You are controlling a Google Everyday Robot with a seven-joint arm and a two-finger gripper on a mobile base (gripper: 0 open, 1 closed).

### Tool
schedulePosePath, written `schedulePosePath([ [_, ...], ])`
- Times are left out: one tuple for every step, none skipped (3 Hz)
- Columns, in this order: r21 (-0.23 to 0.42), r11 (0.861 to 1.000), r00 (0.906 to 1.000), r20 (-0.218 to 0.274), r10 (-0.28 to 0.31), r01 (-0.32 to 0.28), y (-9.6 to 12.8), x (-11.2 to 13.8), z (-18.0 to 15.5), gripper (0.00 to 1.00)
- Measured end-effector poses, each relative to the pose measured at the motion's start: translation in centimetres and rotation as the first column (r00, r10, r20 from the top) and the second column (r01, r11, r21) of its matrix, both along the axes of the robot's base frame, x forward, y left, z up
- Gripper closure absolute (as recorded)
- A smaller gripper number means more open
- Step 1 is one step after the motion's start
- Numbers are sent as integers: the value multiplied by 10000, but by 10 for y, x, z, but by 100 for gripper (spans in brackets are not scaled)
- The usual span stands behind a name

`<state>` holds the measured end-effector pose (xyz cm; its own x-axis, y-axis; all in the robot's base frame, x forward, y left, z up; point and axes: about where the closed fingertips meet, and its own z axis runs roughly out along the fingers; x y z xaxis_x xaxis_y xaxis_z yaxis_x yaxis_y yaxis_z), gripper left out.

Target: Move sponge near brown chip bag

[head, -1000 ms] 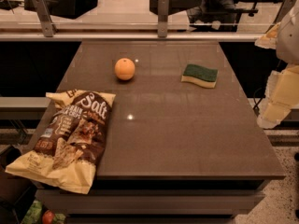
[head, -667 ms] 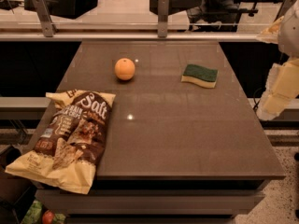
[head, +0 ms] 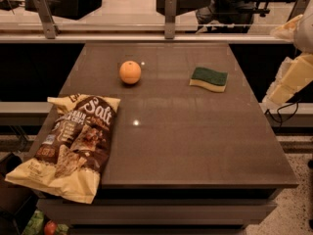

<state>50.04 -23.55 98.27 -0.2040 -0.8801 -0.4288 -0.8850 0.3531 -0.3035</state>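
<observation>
Tabletop (head: 186,146) holds the sponge (head: 209,78); gripper (head: 286,82) hangs beyond right edge, its state unclear.

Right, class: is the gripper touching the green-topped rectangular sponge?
Apart. The camera view shows the gripper beyond the right edge of the brown table, with bare tabletop between it and the sponge.

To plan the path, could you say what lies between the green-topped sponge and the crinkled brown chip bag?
Camera view: only bare tabletop between sponge and chip bag; gripper sits beyond the right edge.
</observation>
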Motion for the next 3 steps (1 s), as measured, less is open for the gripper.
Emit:
schedulePosePath([
  [1054, 9935, 9988, 218, -449, 423, -10, 17, -18, 0],
  [2135, 9735, 9948, 420, -932, 822, -20, 34, -43, 0],
  [3082, 9468, 9903, 697, -1201, 931, -28, 56, -59, 0],
])
